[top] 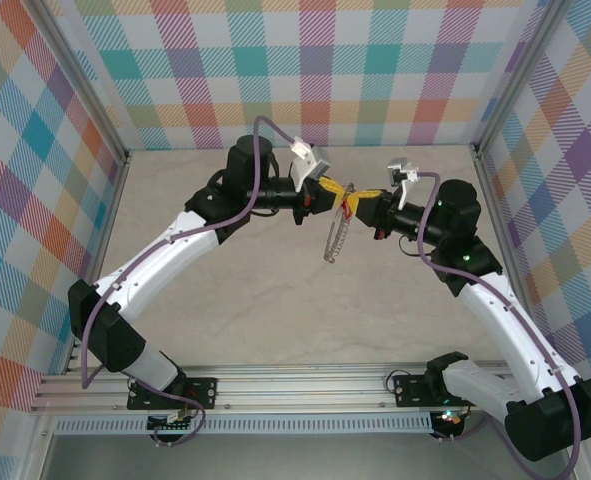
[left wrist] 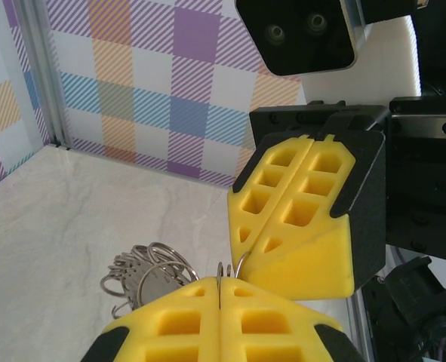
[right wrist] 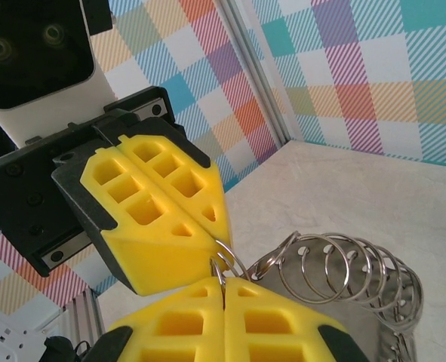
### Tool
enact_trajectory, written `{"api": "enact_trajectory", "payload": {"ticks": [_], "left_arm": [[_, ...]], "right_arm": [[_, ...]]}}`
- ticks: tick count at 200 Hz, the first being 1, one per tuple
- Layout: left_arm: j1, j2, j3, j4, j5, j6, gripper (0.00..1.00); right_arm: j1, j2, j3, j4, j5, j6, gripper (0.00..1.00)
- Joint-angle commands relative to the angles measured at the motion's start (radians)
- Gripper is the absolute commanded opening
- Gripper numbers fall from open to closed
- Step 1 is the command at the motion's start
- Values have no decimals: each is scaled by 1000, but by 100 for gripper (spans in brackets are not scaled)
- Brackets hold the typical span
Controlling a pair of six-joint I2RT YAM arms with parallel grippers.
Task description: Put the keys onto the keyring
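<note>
Both left hand and right hand pinching keyring, pale marbled table, plaid walls

White arm shells, black joints, mauve cables, left hand and right hand with yellow pocketed fingers

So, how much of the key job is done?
Done: the keyring is picked up, with its loops dangling under the two arms. In hand: the left fingers and the right fingers are both shut, tip to tip, on one thin loop of it. Left: a red speck by the fingertips may be the key, but I can't tell if it's threaded on.
</note>
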Motion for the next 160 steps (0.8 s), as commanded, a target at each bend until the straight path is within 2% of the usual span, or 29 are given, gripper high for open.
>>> {"api": "enact_trajectory", "payload": {"ticks": [1, 70, 160], "left_arm": [[-23, 8, 58, -41, 116, 52, 0], [-23, 14, 75, -126, 123, 97, 0], [-23, 8, 71, -141, 110, 108, 0]], "right_arm": [[-2, 13, 36, 4, 19, -29, 0], [-2, 5, 43, -22, 37, -51, 0], [-2, -10, 41, -51, 72, -73, 0]]}}
